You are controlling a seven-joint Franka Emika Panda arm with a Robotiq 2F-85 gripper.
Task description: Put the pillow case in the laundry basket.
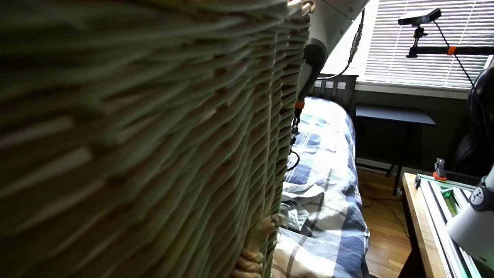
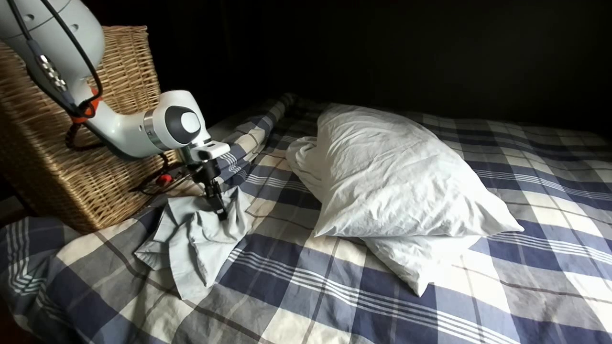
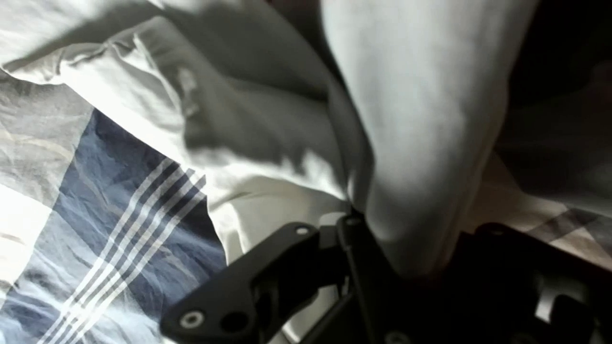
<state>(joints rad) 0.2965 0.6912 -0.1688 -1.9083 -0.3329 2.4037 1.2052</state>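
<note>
Pillow case (image 2: 201, 243) bunched right at the end effector (image 2: 220, 211)

Looks pinched narrow on a fold, rest sprawled over the surface (image 2: 287, 296); basket (image 2: 81, 177) stands just beside, rising higher, so up and over next, I'd guess.

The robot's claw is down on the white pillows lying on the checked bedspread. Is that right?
Not quite: the gripper is down at the crumpled gray pillow case, apart from the white pillows, as an exterior view shows. The white pillows do lie on the checked bedspread.
</note>
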